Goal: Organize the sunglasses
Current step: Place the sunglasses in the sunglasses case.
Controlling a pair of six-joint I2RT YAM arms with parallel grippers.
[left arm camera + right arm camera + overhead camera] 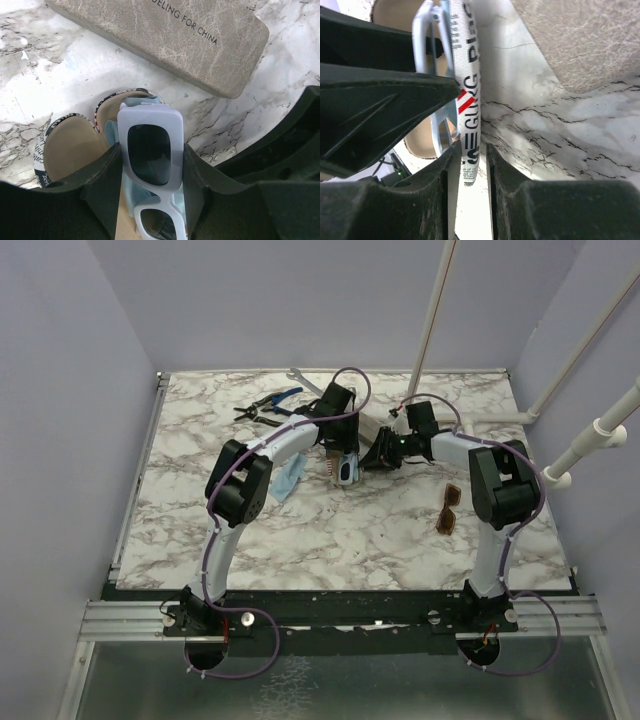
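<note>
Pale-framed sunglasses (150, 117) with dark lenses, newsprint-patterned pouch (42, 150), mottled grey case (165, 35), amber-brown sunglasses (449, 508), grey-veined white table (350, 540).

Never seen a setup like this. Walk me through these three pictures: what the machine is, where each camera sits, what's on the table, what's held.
These are two robot arms bolted at the near edge of a marble-patterned table. The wide picture looks down from above and behind: the left arm is on the left, the right arm on the right. The other two pictures come from a camera on each wrist, looking along its own jaws. The left arm's jaws grip pale-framed sunglasses over an open printed pouch. The right arm's jaws straddle that pouch's rim; whether they pinch it is unclear. Also lying on the table: a grey case, amber sunglasses, a blue cloth and blue-handled tools.
</note>
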